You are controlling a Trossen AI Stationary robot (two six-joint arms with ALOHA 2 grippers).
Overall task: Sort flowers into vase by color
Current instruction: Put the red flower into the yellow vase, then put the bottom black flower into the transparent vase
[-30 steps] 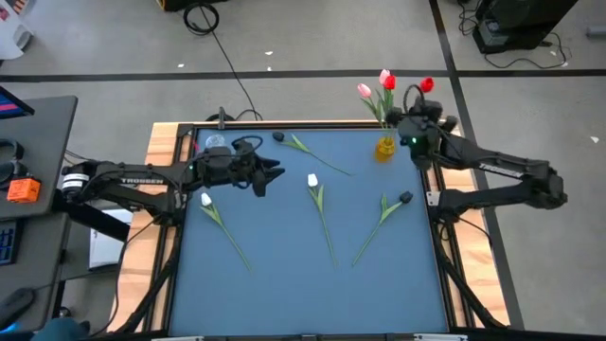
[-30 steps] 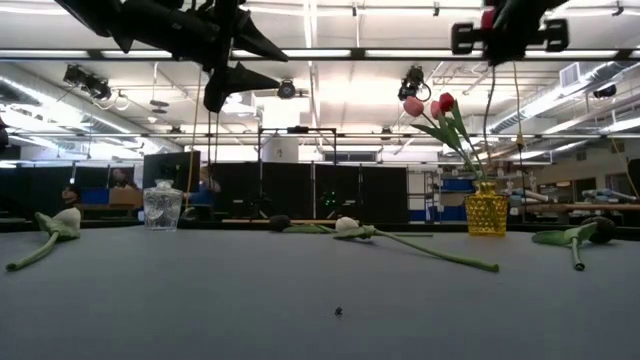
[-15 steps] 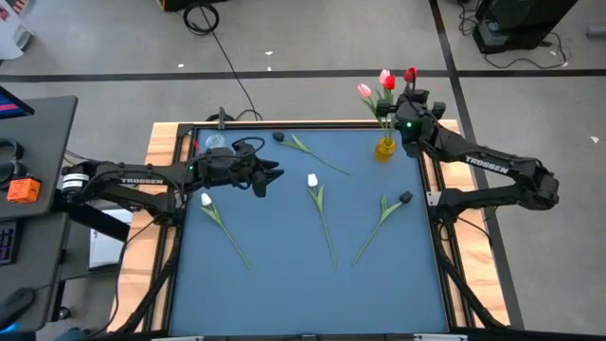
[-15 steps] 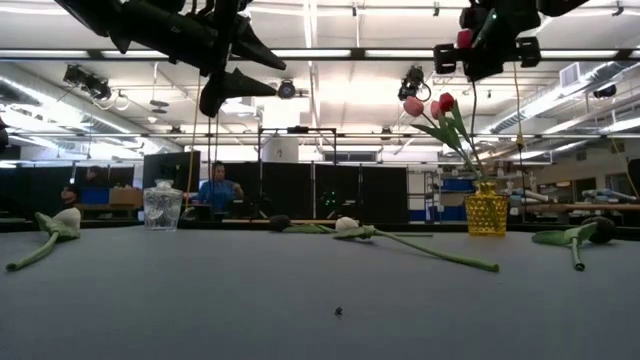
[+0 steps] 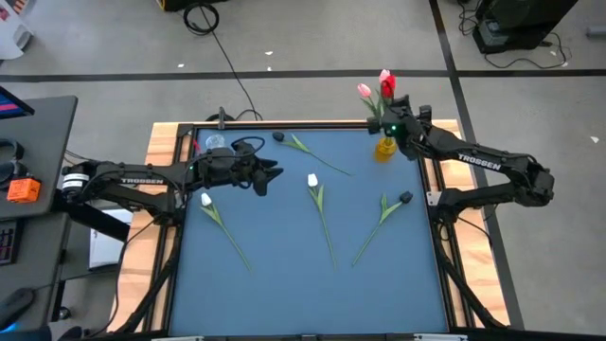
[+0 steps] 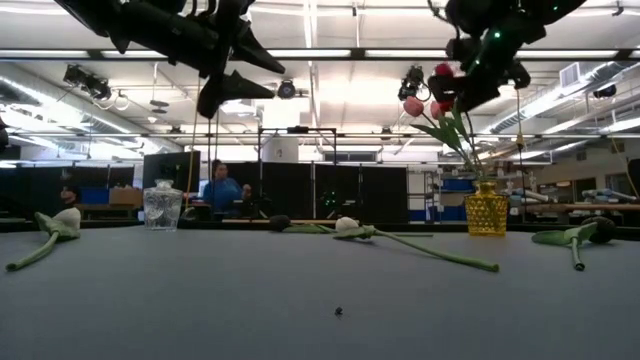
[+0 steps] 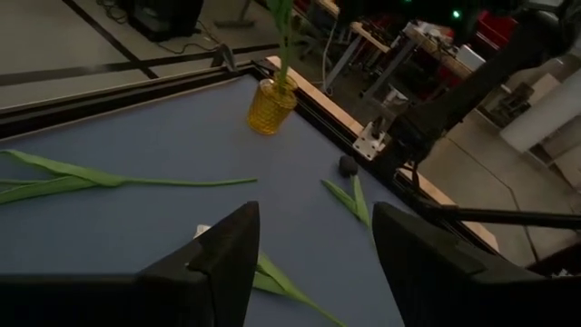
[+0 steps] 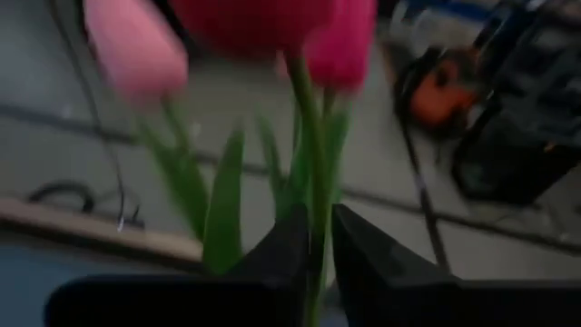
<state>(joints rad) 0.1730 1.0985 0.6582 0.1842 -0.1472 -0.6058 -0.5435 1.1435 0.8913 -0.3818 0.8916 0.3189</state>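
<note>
My right gripper point(image 5: 393, 123) is above the yellow vase point(image 5: 384, 148) at the table's far right edge, shut on a red tulip point(image 5: 388, 87). Two pink tulips point(image 5: 365, 91) stand in that vase by their stems. Four tulips lie flat on the blue mat: two white ones point(image 5: 205, 200) point(image 5: 312, 180) and two dark ones point(image 5: 279, 136) point(image 5: 405, 198). A clear glass vase point(image 5: 216, 142) stands at the far left. My left gripper point(image 5: 270, 175) hangs open above the mat's left half, touching nothing. My right gripper pinches the red tulip's green stem point(image 8: 313, 227) between its two fingers point(image 8: 281, 263), a little below the red head point(image 6: 443, 72). The tulip stands upright, lifted off the table, head above the fingers. The other stems hide whether its lower end is inside the yellow vase point(image 6: 487, 208).
Wooden table borders point(image 5: 161, 142) frame the blue mat point(image 5: 284, 284), whose near half is bare. A black cable point(image 5: 248, 145) lies by the glass vase. In the low view people sit in the room behind the table point(image 6: 217, 190).
My right gripper has carried the red tulip toward the table's left and a little down, from beside the yellow vase to right above it, so the red head now sits among the pink ones. The left arm has kept still.
</note>
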